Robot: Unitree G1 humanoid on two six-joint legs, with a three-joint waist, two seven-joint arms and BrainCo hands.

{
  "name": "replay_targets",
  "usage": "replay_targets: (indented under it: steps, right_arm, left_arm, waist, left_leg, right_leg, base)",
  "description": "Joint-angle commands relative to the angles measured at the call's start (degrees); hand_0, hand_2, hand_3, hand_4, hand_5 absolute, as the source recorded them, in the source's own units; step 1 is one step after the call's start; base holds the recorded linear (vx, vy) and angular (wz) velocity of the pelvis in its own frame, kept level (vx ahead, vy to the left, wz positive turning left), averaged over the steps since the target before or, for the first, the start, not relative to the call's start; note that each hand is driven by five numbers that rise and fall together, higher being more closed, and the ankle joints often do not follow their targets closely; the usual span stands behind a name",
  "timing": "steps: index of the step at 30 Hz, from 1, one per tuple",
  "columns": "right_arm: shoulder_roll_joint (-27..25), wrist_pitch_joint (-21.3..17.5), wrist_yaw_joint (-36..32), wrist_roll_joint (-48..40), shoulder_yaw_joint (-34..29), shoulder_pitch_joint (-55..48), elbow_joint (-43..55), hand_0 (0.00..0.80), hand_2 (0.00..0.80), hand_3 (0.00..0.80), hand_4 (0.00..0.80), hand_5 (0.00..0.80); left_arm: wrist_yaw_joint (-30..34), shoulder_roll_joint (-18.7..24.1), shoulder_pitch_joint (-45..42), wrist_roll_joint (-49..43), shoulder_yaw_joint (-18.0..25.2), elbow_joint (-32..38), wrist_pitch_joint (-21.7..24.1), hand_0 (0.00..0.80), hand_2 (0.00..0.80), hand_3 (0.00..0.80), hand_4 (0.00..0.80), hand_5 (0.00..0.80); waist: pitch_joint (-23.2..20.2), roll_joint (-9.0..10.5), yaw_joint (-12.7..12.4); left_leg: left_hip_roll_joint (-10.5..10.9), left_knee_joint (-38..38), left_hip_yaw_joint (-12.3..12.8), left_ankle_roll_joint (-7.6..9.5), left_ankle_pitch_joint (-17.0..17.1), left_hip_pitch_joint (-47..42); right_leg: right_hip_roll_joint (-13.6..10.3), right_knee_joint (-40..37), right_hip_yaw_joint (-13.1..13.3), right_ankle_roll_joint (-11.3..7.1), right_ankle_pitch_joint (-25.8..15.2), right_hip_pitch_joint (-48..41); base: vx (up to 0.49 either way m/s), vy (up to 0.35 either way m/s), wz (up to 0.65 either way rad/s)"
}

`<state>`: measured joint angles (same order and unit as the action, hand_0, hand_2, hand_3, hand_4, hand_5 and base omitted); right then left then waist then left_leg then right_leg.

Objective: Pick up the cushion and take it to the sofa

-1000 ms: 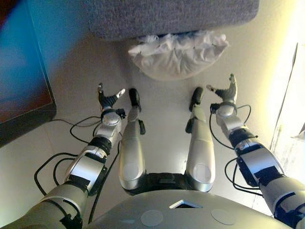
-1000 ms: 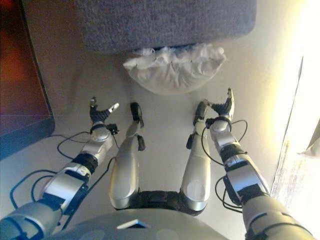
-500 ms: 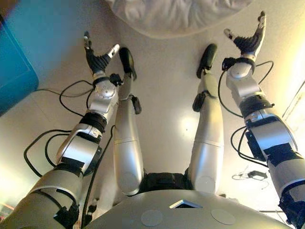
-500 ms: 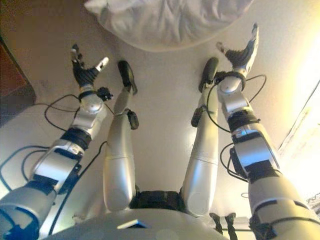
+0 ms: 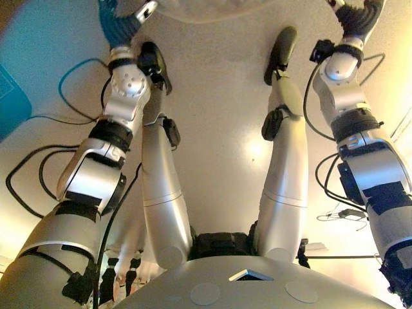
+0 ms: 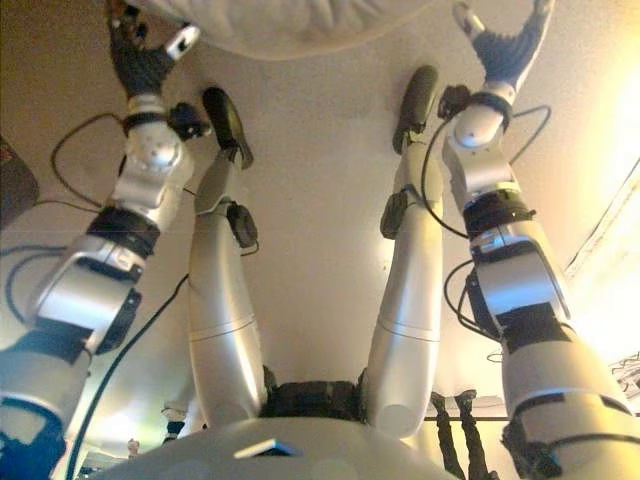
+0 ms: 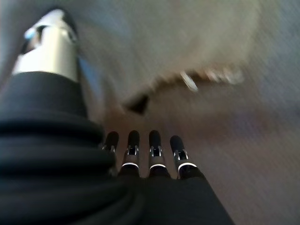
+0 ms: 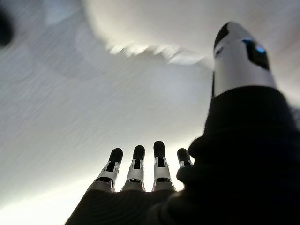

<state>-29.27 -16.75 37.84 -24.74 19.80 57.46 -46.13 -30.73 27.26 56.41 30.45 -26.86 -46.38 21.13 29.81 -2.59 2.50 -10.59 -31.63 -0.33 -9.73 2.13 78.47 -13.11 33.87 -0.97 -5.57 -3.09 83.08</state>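
Note:
The white crumpled cushion [image 5: 212,5] lies on the pale floor, with only its near edge showing in the eye views. My left hand [image 5: 122,26] is stretched out by the cushion's left end, fingers straight and thumb spread, holding nothing. My right hand [image 6: 505,50] is stretched out by its right end, also open and empty. In the left wrist view the cushion's frilled corner [image 7: 187,51] shows blurred past the straight fingers [image 7: 140,145]. In the right wrist view the cushion [image 8: 159,23] lies just beyond the fingers [image 8: 138,161] and thumb [image 8: 239,56]. The sofa does not show clearly.
A dark blue-lit object [image 5: 9,96] stands at the left edge of the floor. A bright strip [image 5: 402,129] runs along the right edge. The pale floor [image 5: 219,129] stretches between the two arms.
The view has tilted down, so the sofa and most of the cushion have left the picture. Both arms have stretched further forward, hands still open beside the cushion's ends.

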Motion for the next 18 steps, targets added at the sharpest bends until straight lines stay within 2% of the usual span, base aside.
replay_targets:
  steps: [1,8,11,14,17,18]
  right_arm:
    - [-3.9,-0.6,-1.3,-4.0,0.8,-0.9,8.5,0.000,0.000,0.000,0.000,0.000]
    - [-1.5,4.1,-4.4,-1.0,3.3,7.4,10.2,0.000,0.000,0.000,0.000,0.000]
    - [0.1,6.4,-6.8,-3.6,4.6,10.3,9.6,0.000,0.000,0.000,0.000,0.000]
    - [1.8,8.1,-12.3,-8.6,5.5,12.2,8.6,0.000,0.000,0.000,0.000,0.000]
    - [3.4,11.6,-22.9,-16.0,6.8,13.3,8.4,0.000,0.000,0.000,0.000,0.000]
    - [3.9,13.0,-28.5,-19.0,7.6,13.5,8.8,0.000,0.000,0.000,0.000,0.000]
  left_arm:
    - [0.2,2.9,1.4,2.8,2.2,3.9,-3.1,0.000,0.000,0.000,0.000,0.000]
    - [0.3,0.3,9.0,5.3,1.3,4.6,-7.2,0.000,0.000,0.000,0.000,0.000]
    - [1.3,-0.6,11.6,7.5,0.8,3.7,-9.5,0.000,0.000,0.000,0.000,0.000]
    - [2.7,-1.4,13.4,9.5,0.2,2.9,-11.7,0.000,0.000,0.000,0.000,0.000]
    - [6.2,-2.0,14.2,12.5,-0.3,2.9,-13.3,0.000,0.000,0.000,0.000,0.000]
    - [8.0,-2.3,14.2,13.8,-0.4,3.3,-13.6,0.248,0.248,0.248,0.248,0.248]
  waist:
    - [0.0,0.98,0.9]
    - [0.0,1.62,0.7]
    - [0.0,1.76,0.6]
    - [0.0,1.79,0.4]
    - [0.0,1.73,0.2]
    - [0.0,1.70,0.2]
  left_leg:
    - [-1.4,-1.1,-4.1,0.81,2.4,5.3]
    - [-1.4,-0.4,-5.1,0.63,2.9,5.7]
    - [-1.5,0.2,-5.0,0.57,3.5,5.6]
    - [-1.3,1.0,-5.1,0.48,3.9,5.9]
    - [-1.2,1.6,-5.2,0.37,4.3,6.1]
    - [-1.2,1.8,-5.2,0.31,4.4,6.1]
  right_leg:
    - [-1.5,0.2,2.2,-3.71,-2.1,0.9]
    - [-1.9,-0.2,1.8,-3.80,-2.1,1.0]
    - [-2.1,-0.8,1.5,-3.90,-2.3,0.7]
    - [-2.3,-1.5,1.3,-4.05,-2.6,0.8]
    - [-2.5,-2.1,1.2,-4.10,-3.0,1.0]
    - [-2.6,-2.3,1.1,-4.12,-3.1,1.2]
  base:
    - [0.016,-0.042,-0.05]
    - [0.003,-0.005,0.00]
    - [0.000,0.000,0.00]
    - [0.000,0.000,0.00]
    - [0.000,0.000,0.00]
    - [-0.011,-0.006,0.04]
